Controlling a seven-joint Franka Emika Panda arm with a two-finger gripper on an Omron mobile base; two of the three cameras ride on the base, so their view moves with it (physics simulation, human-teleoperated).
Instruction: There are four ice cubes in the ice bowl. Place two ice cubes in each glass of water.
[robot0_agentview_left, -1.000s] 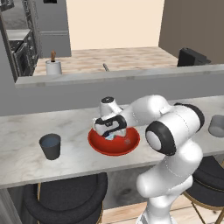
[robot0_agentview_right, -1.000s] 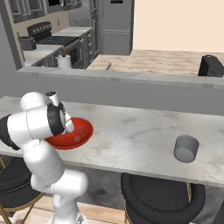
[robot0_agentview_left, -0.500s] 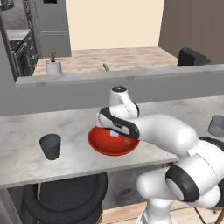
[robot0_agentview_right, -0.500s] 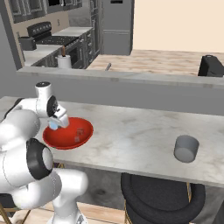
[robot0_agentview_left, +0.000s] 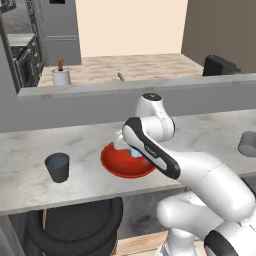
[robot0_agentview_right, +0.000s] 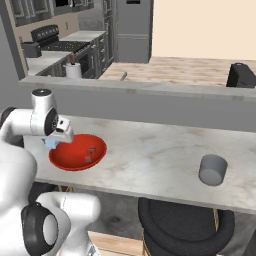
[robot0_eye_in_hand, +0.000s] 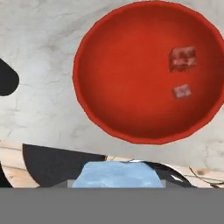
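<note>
The red ice bowl (robot0_agentview_right: 77, 151) sits on the marble counter, with two ice cubes (robot0_eye_in_hand: 182, 58) lying in its right half in the hand view. My gripper (robot0_agentview_right: 54, 142) hovers over the bowl's left rim, shut on a pale blue ice cube (robot0_eye_in_hand: 118, 175) that shows at the bottom of the hand view. In the left base view my forearm partly covers the bowl (robot0_agentview_left: 120, 167). The dark glass of water (robot0_agentview_left: 57, 166) stands left of the bowl. The lighter grey glass (robot0_agentview_right: 213, 169) stands far to the right.
A raised grey ledge (robot0_agentview_left: 100, 87) runs behind the counter, and beyond it stands a white cylinder with a brown top (robot0_agentview_left: 61, 75). Black stools (robot0_agentview_right: 180, 220) stand below the counter's front edge. Bare marble (robot0_agentview_right: 150, 155) lies between the bowl and the grey glass.
My gripper has risen out of the bowl with an ice cube and drifted toward the bowl's left rim. The arm has swung and drawn back from the bowl.
</note>
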